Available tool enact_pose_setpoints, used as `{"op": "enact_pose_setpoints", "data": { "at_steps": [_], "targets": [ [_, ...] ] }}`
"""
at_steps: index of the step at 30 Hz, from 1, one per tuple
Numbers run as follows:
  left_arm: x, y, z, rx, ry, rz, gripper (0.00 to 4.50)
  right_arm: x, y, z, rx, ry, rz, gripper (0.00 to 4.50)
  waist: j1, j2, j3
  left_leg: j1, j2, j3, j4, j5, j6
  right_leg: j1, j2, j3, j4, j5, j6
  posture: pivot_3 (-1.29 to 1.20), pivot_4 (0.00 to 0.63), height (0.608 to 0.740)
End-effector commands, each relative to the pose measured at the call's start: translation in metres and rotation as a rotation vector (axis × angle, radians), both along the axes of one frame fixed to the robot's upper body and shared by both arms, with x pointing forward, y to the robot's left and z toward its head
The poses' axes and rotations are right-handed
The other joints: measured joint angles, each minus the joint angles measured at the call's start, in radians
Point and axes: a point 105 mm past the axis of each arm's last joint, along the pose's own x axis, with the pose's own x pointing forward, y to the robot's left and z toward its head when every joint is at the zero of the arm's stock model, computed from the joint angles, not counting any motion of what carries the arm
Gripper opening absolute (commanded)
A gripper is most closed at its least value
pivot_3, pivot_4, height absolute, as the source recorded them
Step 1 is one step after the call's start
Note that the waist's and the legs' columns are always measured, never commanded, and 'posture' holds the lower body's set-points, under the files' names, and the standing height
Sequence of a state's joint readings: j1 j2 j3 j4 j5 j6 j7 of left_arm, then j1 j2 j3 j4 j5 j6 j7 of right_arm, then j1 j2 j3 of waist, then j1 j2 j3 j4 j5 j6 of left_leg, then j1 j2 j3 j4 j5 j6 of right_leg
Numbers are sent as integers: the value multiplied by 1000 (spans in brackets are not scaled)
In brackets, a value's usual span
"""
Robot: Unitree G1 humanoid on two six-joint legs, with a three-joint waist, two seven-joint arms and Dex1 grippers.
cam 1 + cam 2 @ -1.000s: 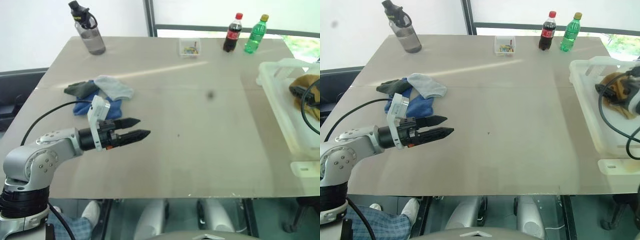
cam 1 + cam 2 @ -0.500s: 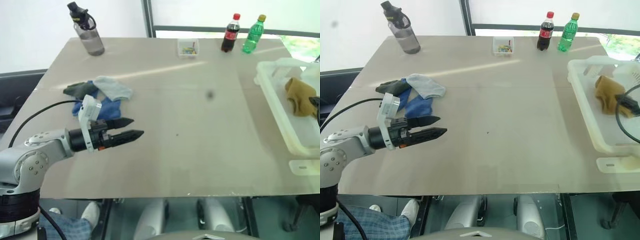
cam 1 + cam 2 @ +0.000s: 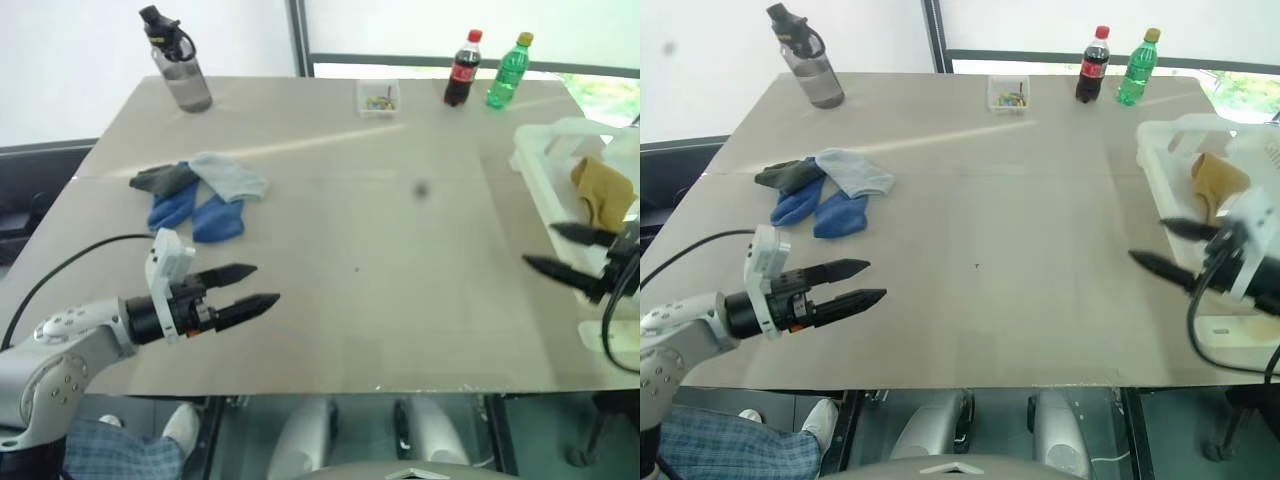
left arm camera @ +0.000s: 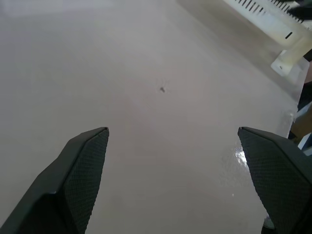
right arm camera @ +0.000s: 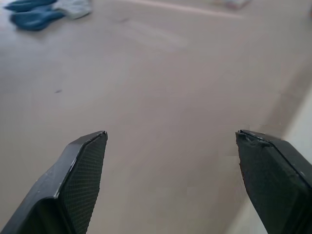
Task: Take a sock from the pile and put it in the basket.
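A mustard-yellow sock [image 3: 602,190] lies inside the whitish basket [image 3: 1160,135] at the table's right edge. The pile [image 3: 195,190], with blue, light grey and dark socks, sits at the left of the table. My right gripper [image 3: 538,245] hangs open and empty just left of the basket's near end, pointing left across the table. My left gripper [image 3: 265,284] is open and empty near the front left, a little in front of the pile and apart from it. In the right wrist view the pile [image 5: 39,12] shows far beyond the spread fingers [image 5: 80,170].
Along the far edge of the table [image 3: 400,220] stand a grey water bottle [image 3: 178,65], a small clear box [image 3: 379,96], a cola bottle [image 3: 461,70] and a green bottle [image 3: 508,72]. A corner of the basket [image 4: 263,17] shows in the left wrist view.
My right gripper has left the basket, moving left and nearer over the table; the yellow sock stays in the basket. My left gripper has drawn back toward the front left.
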State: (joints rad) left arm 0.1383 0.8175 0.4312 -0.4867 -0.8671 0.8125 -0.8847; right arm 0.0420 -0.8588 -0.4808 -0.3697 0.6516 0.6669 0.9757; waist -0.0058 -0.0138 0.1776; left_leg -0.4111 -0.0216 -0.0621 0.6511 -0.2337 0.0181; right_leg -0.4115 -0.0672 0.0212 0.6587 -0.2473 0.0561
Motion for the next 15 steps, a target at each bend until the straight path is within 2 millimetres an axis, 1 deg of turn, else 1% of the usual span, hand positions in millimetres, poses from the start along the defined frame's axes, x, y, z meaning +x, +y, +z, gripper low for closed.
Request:
{"op": "enact_pose_setpoints", "data": {
  "at_steps": [1,3,5,8,11,15],
  "targets": [
    [-12,-1,9,15,-117,16,4500,-18,6,-15,-53,-14,59,4302,5,0,0,0,0,0,0,0,0,0,-1,0,0,0,0,0,150,740],
    [-19,-1,6,9,-104,17,4500,-30,3,-28,-83,17,74,4302,13,-2,-2,0,0,0,0,0,0,0,-1,0,-1,0,0,0,150,740],
    [-26,3,2,19,-97,31,4500,-40,-2,-35,-87,23,82,4302,20,-4,-3,0,0,0,1,0,0,1,-2,-1,-1,0,-1,0,150,740],
    [-33,13,-5,55,-77,69,4500,-49,-12,-35,-83,-1,72,4302,24,-6,-4,1,0,-1,1,0,0,2,-2,-2,-1,-2,-4,0,150,740],
    [-41,21,-15,99,-48,74,4500,-53,-19,-31,-74,-16,59,4302,21,-5,-4,4,0,0,1,0,0,4,-3,-1,-2,-3,-4,0,150,740],
    [-41,26,-16,107,-52,77,4500,-55,-24,-29,-78,-25,55,4302,20,-5,-3,11,2,3,0,-1,0,10,-3,1,-2,-4,-3,0,150,740]
  ]
}}
